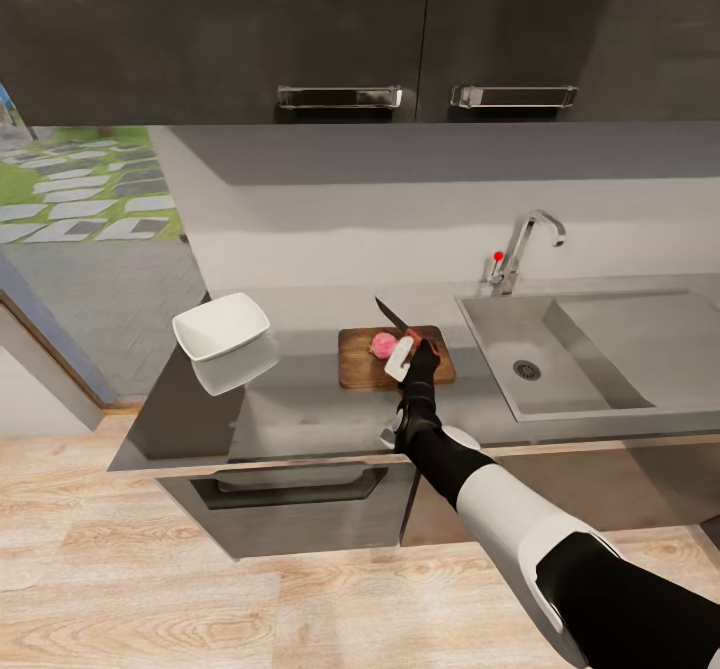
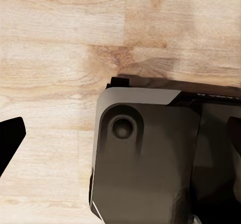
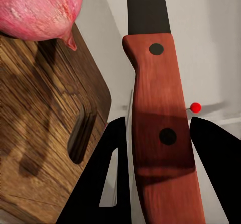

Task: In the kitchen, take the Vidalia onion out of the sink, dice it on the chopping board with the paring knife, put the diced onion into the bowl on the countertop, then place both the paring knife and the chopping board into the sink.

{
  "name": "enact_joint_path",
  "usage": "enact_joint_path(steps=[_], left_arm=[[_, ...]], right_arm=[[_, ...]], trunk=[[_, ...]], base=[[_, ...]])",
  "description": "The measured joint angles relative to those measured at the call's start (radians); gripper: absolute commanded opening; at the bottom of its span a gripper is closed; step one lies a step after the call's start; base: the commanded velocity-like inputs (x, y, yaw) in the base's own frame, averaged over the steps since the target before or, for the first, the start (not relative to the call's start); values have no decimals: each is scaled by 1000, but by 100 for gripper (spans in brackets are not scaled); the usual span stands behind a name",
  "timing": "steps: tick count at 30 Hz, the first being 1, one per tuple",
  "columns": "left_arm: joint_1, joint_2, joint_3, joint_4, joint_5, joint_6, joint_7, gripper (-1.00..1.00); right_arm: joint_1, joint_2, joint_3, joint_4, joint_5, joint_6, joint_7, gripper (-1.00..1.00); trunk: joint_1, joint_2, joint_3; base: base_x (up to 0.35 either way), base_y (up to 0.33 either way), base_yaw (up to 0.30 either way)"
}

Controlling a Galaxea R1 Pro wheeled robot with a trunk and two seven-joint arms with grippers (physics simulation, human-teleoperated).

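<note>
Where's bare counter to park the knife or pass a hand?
Free: countertop between the bowl and chopping board; the strip between board and sink. Crowded: the board, with the onion and right gripper holding the paring knife.

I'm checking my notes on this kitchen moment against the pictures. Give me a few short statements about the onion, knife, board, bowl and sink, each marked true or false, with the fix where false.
1. The onion lies on the chopping board. True.
2. The right gripper is shut on the paring knife. True; its fingers clamp the red handle.
3. The bowl sits inside the sink. False; it stands on the countertop, on the far side of the board from the sink.
4. The onion is already diced. False; it looks whole and pink.
5. The chopping board is in the sink. False; it lies on the countertop beside the basin.
</note>
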Motion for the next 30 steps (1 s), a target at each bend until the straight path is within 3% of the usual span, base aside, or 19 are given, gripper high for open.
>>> enact_joint_path(steps=[11, 19, 30], left_arm=[[0, 0, 0, 0, 0, 0, 0, 100], [0, 0, 0, 0, 0, 0, 0, 100], [0, 0, 0, 0, 0, 0, 0, 100]], right_arm=[[0, 0, 4, 1, 0, 1, 0, -100], [0, 0, 77, 0, 0, 1, 0, -100], [15, 0, 88, 0, -1, 1, 1, -100]], trunk=[[0, 0, 0], [0, 0, 0], [0, 0, 0]], base=[[0, 0, 0], [0, 62, 0], [0, 103, 0]])
